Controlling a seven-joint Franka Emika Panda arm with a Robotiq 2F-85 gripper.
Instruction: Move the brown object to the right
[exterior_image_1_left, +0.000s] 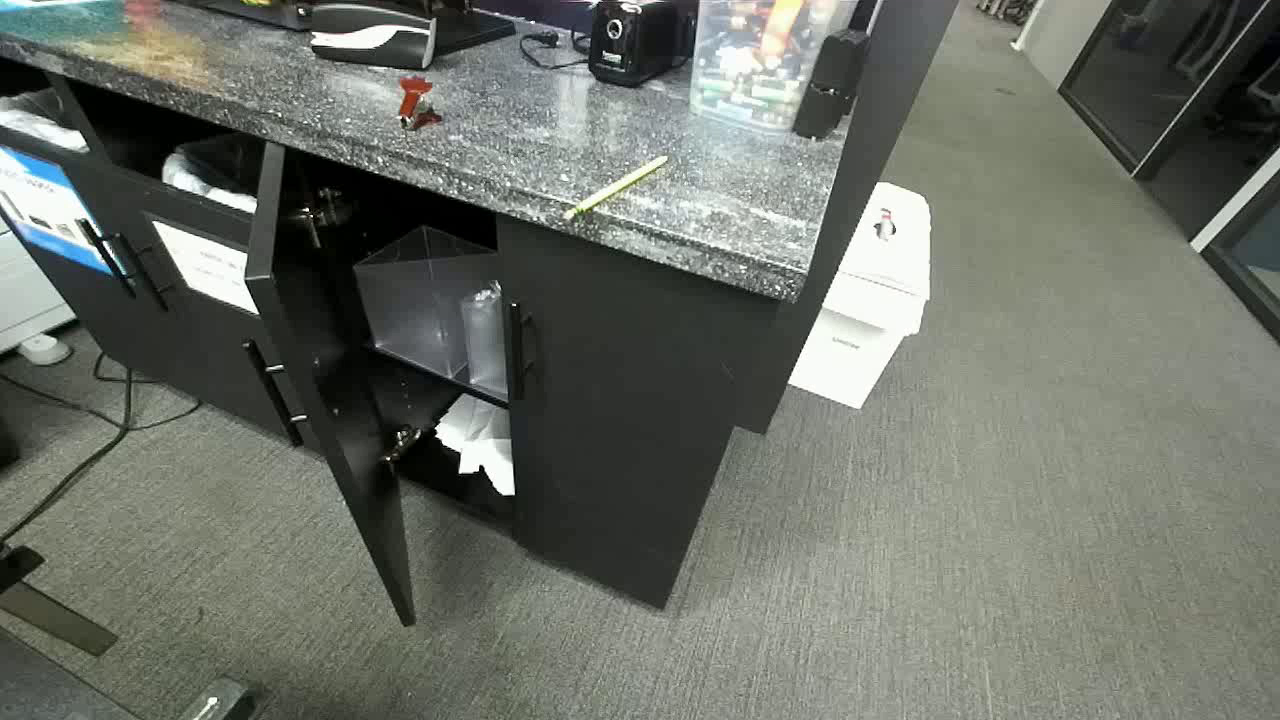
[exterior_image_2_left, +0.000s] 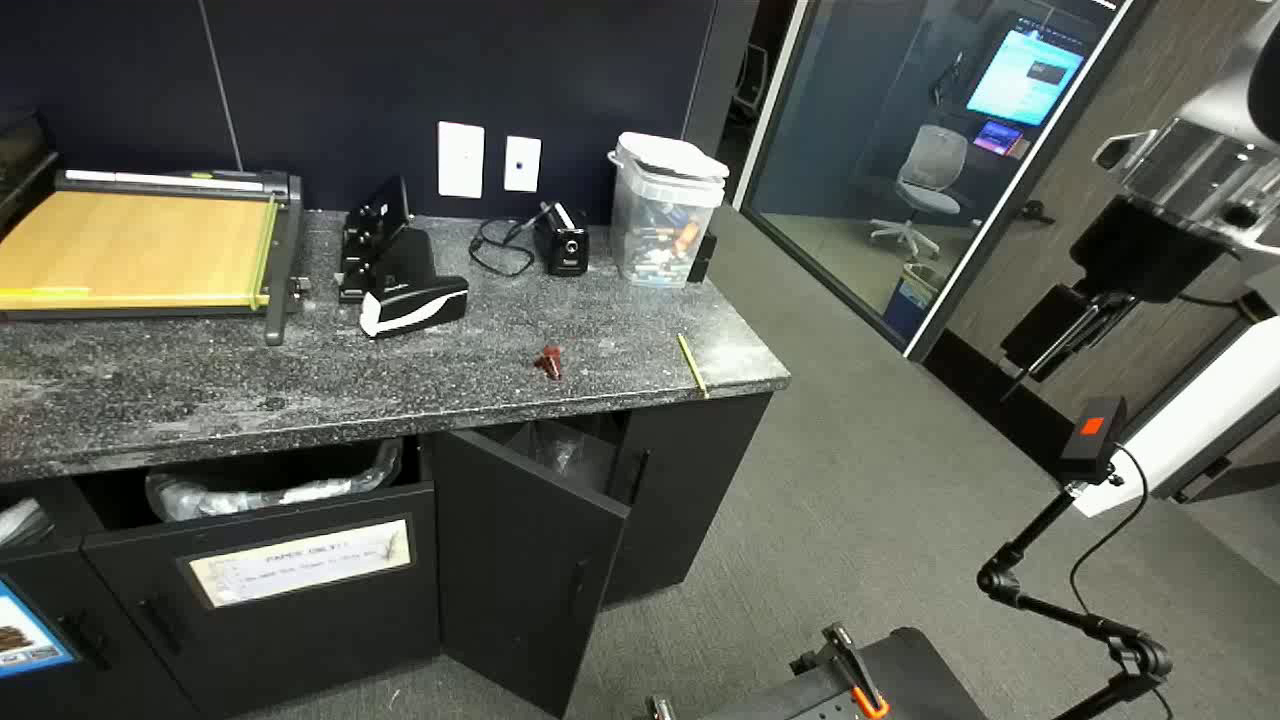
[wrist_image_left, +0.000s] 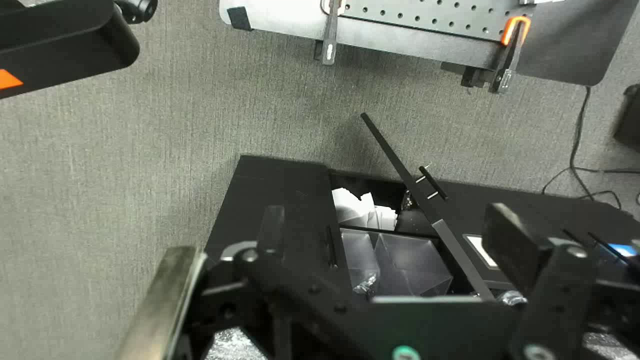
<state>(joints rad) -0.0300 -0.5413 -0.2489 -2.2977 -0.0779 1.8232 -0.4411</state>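
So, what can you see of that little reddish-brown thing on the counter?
The brown thing is small and slightly glossy, uneven in outline, with parts jutting out to its sides. It looks like plastic and could be a staple remover, but is too small to be sure. It rests on the speckled counter near the front edge, left of the yellow stick in both exterior views and apart from it. Only the counter seems to touch it. Whether it stands or lies is unclear.

A speckled counter (exterior_image_2_left: 200, 385) tops black cabinets (exterior_image_1_left: 600, 400), one door (exterior_image_2_left: 525, 570) standing open. Behind the counter rises a dark wall (exterior_image_2_left: 340, 90) bearing two white plates (exterior_image_2_left: 461, 165). Grey carpet (exterior_image_1_left: 1000, 480) spreads below and past the counter's end. Through a glass panel (exterior_image_2_left: 830, 170) show a grey chair (exterior_image_2_left: 932, 165), a bin (exterior_image_2_left: 908, 305) and a lit screen (exterior_image_2_left: 1022, 78), which is probably wall-mounted.
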